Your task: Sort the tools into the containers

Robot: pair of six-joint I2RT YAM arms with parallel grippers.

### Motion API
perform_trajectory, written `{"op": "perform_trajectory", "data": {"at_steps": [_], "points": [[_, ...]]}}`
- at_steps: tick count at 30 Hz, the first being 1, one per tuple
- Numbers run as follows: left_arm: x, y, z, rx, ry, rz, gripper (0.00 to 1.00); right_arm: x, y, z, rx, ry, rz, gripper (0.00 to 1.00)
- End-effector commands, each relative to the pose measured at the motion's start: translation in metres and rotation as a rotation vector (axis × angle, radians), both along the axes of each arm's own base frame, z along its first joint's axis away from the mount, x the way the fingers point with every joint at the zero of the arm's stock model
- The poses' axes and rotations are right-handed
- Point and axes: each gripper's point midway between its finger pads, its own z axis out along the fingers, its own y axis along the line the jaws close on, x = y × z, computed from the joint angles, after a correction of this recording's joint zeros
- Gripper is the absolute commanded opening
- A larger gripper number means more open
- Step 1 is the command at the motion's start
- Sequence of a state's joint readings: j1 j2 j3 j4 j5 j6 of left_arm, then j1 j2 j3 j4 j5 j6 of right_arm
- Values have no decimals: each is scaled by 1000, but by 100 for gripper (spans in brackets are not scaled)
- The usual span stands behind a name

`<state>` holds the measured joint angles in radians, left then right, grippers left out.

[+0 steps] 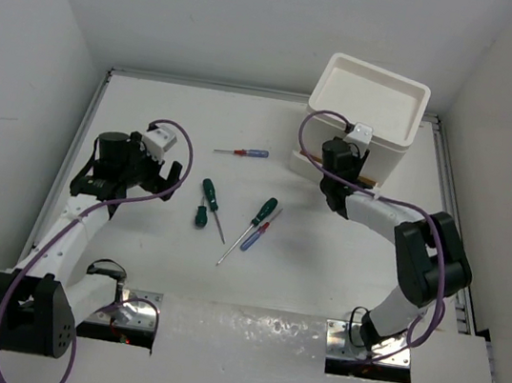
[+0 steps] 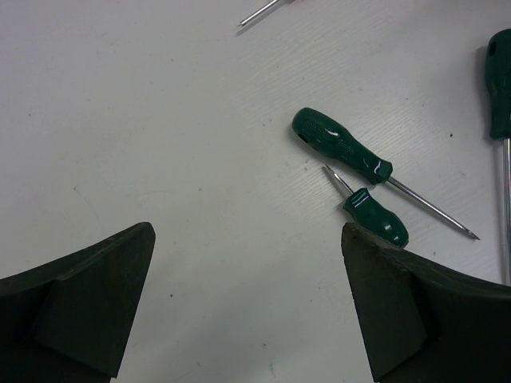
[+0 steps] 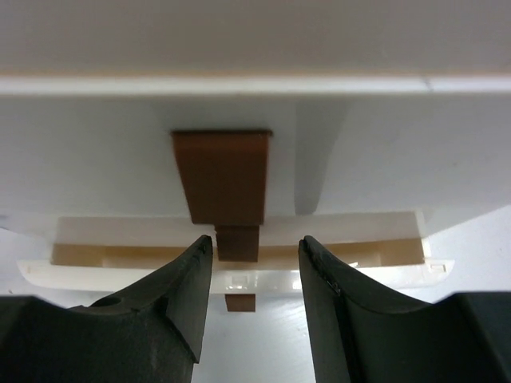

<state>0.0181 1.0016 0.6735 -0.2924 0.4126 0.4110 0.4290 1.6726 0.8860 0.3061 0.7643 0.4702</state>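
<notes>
The white drawer stack [image 1: 364, 111] stands at the back right, and its lowest drawer [image 3: 239, 275] is pulled out a little. My right gripper [image 1: 335, 168] is open, right at the drawer fronts. In the right wrist view [image 3: 255, 255] a brown tab handle [image 3: 238, 242] sits by the left finger, not gripped. My left gripper [image 1: 172, 182] is open and empty, left of the tools. Two long green screwdrivers [image 1: 209, 194] [image 1: 262, 214], a stubby green one [image 1: 201, 216] and two blue-and-red ones [image 1: 243, 152] [image 1: 254, 237] lie mid-table. The left wrist view [image 2: 247, 303] shows the green handle [image 2: 339, 146] and the stubby one [image 2: 375, 215]. No yellow-orange tool shows.
White walls close in the table on the left, back and right. The drawer stack has a rimmed tray top [image 1: 329, 77]. A larger brown tab [image 3: 223, 175] is above the gripper, and a small one [image 3: 239, 302] below. Purple cables run along both arms.
</notes>
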Motion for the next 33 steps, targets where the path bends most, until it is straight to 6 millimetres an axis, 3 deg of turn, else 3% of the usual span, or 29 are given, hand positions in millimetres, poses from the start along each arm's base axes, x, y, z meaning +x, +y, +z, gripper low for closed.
{"op": "perform_trajectory", "data": {"at_steps": [1,13,20,26,33], "points": [[2,-5,4,-6,-26,-30,100,21,13,30,16,-95,31,47],[0,-5,5,-5,-26,-32,100,28,12,22,12,-78,4,44],[0,-5,6,-4,-29,-32,100,28,7,22,8,-83,-18,27],[1,-5,5,-3,-27,-30,100,27,2,21,6,-86,-37,0],[0,-5,5,-5,-28,-30,100,22,2,19,18,-97,-26,0]]}}
